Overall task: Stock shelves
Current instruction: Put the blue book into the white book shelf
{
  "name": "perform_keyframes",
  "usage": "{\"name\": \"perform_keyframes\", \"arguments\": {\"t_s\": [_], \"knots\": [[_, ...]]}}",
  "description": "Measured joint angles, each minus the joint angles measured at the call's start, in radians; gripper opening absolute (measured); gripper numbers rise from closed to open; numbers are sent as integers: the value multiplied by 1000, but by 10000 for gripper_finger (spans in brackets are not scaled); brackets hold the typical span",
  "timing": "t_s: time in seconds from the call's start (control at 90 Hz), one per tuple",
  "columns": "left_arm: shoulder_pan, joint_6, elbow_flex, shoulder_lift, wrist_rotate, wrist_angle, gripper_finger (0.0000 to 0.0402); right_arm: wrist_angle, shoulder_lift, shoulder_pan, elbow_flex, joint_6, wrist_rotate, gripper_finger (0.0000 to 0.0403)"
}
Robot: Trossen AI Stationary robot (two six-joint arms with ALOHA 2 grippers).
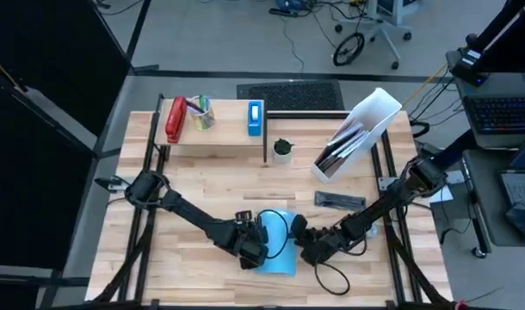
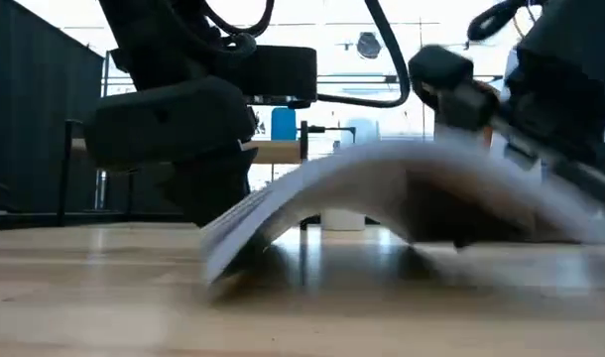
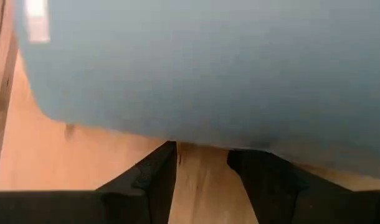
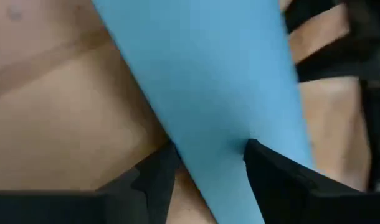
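High view gives us both grippers meeting over a light blue book near the front edge of the table, the left gripper at its left side and the right gripper at its right. Our right fingers clamp the bowed cover; whether the left fingers grip we cannot tell. At the back edge stand the wooden shelf and the white file holder, well apart from the book.

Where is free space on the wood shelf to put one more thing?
On the shelf, the plank is bare between the pencil cup and the blue box, and along its front edge. The left end, with the red stapler, is crowded.
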Motion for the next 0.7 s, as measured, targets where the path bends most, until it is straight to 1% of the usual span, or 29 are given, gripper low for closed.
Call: {"name": "perform_keyframes", "arguments": {"t_s": [0.111,0.289,0.367,0.467,0.578,0.7], "knots": [[2,-5,4,3,-7,58,161,2,-33,-2,9,33,15,172],[2,3,2,4,-17,131,162,19,-38,0,7,33,-4,173],[2,0,2,4,-17,138,162,10,-36,-2,7,38,-5,170],[2,-1,2,4,-17,135,162,9,-37,-2,7,38,-4,157],[2,-1,14,-3,-16,117,162,5,-39,3,7,38,-5,127],[3,0,51,-10,-40,42,161,-4,-69,7,8,63,-5,65]]}}
